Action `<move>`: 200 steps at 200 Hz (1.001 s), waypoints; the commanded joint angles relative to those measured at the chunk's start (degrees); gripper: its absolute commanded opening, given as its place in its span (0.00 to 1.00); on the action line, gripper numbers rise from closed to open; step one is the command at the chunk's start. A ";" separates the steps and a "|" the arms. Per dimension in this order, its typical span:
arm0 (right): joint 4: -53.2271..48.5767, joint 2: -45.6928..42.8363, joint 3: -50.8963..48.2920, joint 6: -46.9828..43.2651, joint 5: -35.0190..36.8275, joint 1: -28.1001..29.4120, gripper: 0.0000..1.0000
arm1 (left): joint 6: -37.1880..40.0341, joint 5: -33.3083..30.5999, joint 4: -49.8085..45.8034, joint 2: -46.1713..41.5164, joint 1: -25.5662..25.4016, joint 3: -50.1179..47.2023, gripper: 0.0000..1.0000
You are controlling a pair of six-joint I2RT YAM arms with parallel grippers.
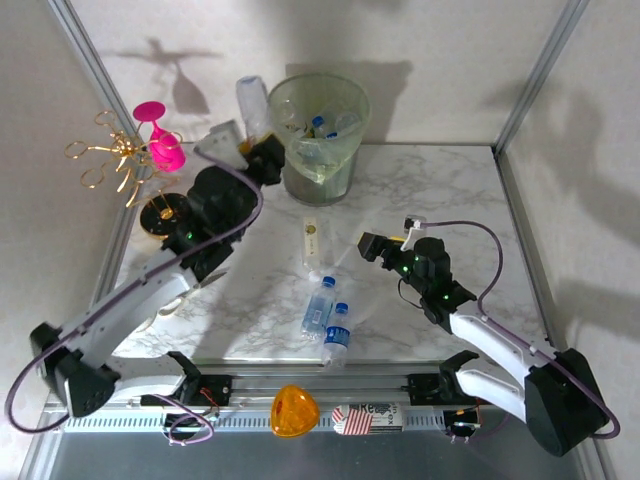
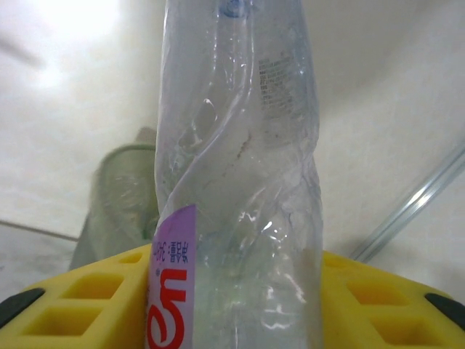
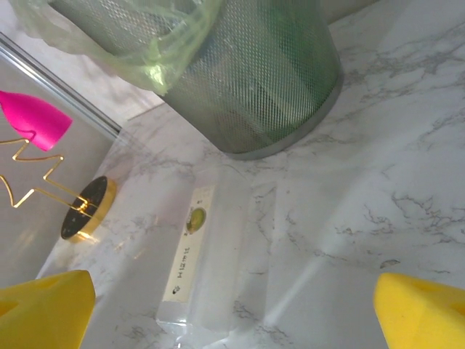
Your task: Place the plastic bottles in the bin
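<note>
Left gripper [image 1: 250, 143] clamping bottle [image 1: 253, 103], right gripper [image 1: 388, 238] spread

This is a robotics lab test cell rather than a home. A marble-patterned tabletop [image 1: 420, 200] is boxed in by plain white panels [image 1: 450, 60] set in aluminium posts [image 1: 535, 75], and a metal rail [image 1: 300, 385] at six o'clock carries the cabled left arm [image 1: 140, 295] and right arm [image 1: 490, 345]. At ten o'clock stand loose props, a pink goblet [image 1: 160, 140] and a gold wire stand [image 1: 125, 165].
</note>
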 commanded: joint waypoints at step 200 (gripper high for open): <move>-5.04 -16.11 -4.56 0.35 8.09 0.44 0.99 | 0.25 19.27 -33.02 57.76 8.58 69.56 0.77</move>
